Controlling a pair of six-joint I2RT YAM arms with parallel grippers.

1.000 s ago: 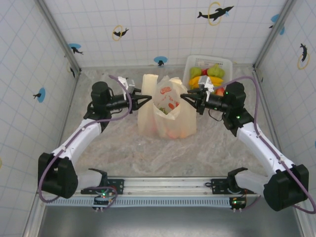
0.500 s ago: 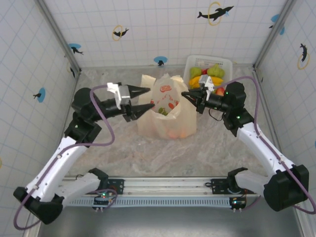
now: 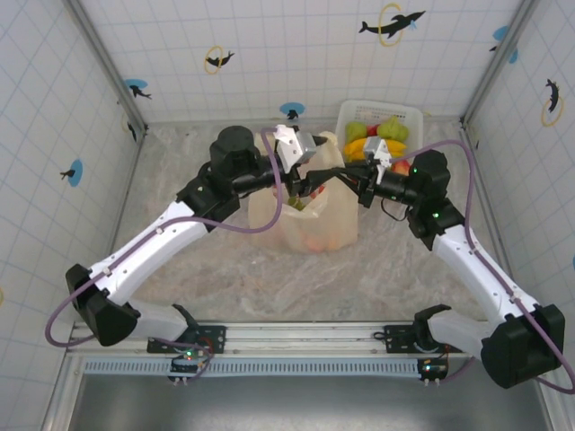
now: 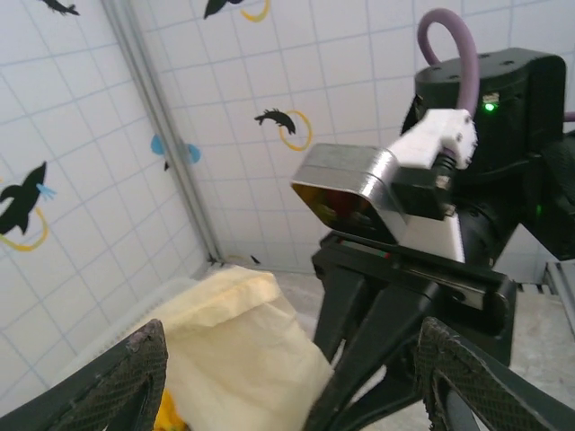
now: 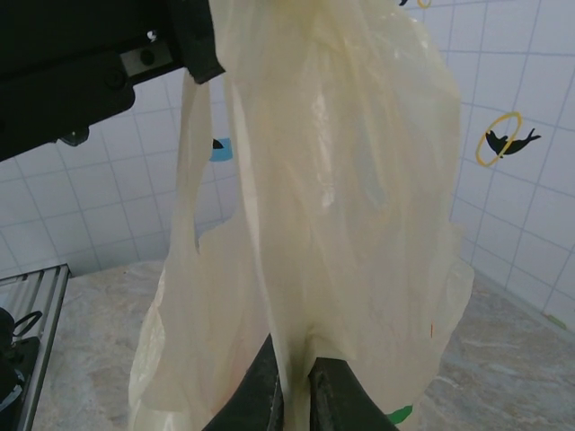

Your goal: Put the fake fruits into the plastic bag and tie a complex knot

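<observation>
We see the right claw [image 5: 292,368] pinched tight on the upper film of the thin translucent cream-yellow plastic bag [image 3: 323,224], which stands mid-worktop [image 3: 269,287]. The left claw [image 4: 292,341] gapes wide at the bag's top, gripping nothing. Glossy plastic fruits [image 3: 377,135] lie in the white basket [image 3: 382,105] behind.

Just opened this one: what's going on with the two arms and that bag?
The right gripper is shut on a pinch of the plastic bag, holding its top up. The left gripper hangs open right beside it, above the bag's mouth, with nothing in its grasp. A few fake fruits lie inside the bag, and more sit in the white basket behind it. The bag's mouth is open and not yet knotted.
</observation>
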